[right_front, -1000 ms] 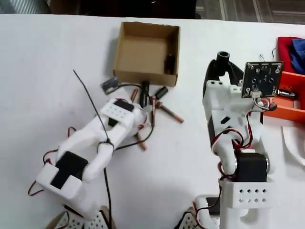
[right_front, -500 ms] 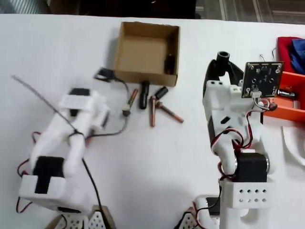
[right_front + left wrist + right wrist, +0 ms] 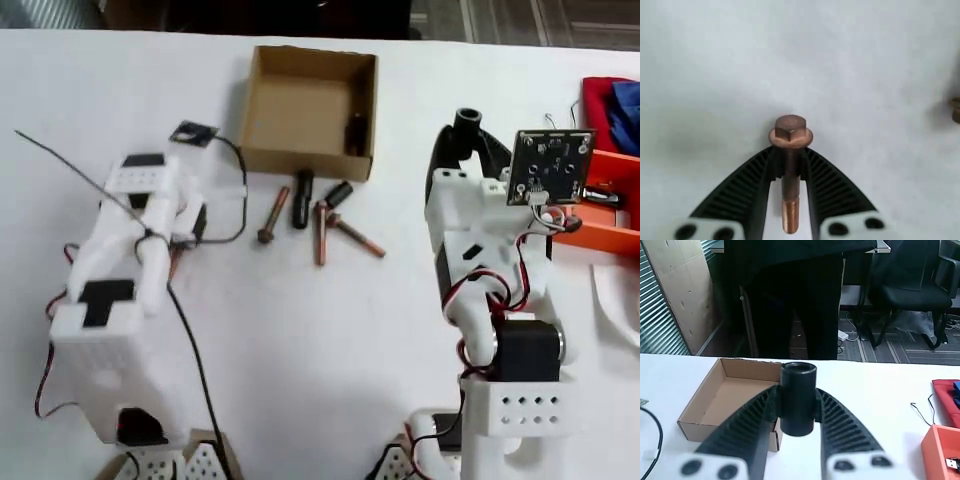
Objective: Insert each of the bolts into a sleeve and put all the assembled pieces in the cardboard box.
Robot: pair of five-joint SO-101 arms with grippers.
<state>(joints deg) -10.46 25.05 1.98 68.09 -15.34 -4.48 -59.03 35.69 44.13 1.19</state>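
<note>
A copper bolt [image 3: 790,132] is clamped by its shank in my left gripper [image 3: 790,150], head outward, over bare white table. In the high view the left arm [image 3: 140,200] sits left of the cardboard box [image 3: 262,110]. My right gripper [image 3: 798,407] is shut on an upright black sleeve [image 3: 798,380], held up right of the box [image 3: 705,415]; the same sleeve [image 3: 468,122] shows from above. Three loose bolts [image 3: 272,213] [image 3: 320,232] [image 3: 358,237] and two black sleeves [image 3: 302,198] [image 3: 338,193] lie in front of the box. A dark piece [image 3: 355,133] rests inside the box.
An orange tray [image 3: 600,230] and red cloth [image 3: 600,100] lie at the right edge. A black cable [image 3: 235,200] loops from the left arm toward the box. Another bolt's head [image 3: 955,107] shows at the edge of the left wrist view.
The left arm has swung left, away from the pile of bolts and sleeves, with a bolt in its gripper. The right arm has not moved.
</note>
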